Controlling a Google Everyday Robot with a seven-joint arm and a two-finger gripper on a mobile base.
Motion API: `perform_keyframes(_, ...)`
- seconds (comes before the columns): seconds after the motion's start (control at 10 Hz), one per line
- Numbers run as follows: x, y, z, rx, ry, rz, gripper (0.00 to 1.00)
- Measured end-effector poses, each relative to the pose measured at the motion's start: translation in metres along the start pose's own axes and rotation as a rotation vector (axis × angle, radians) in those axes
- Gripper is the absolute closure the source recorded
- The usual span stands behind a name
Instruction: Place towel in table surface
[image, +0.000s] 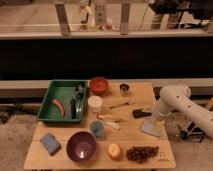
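Towel (150, 128) lying flat on bench (127, 145), right of blue cup (97, 129), claw (156, 120) directly above towel (its opening cannot be told), grapes (142, 153) nearby.

The towel (150, 128) lay flat on the desk (131, 141) near its right edge, with the pincer (159, 121) just above its far right corner at the end of the arm (184, 103) reaching in from the right. The tray (48, 101) sat at the far left. Along the front edge, left to right, lay the pad (50, 143), bowl (81, 146), fruit (114, 151) and grapes (142, 152).
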Motion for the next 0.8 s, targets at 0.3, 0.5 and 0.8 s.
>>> perform_keyframes(0.3,0.003,0.004,0.005,-0.011,0.021,0.036,0.20)
perform_keyframes(0.5,0.009,0.008,0.009,-0.017,0.010,0.067,0.20)
perform_keyframes(0.8,0.021,0.016,0.009,-0.020,-0.008,0.106,0.29)
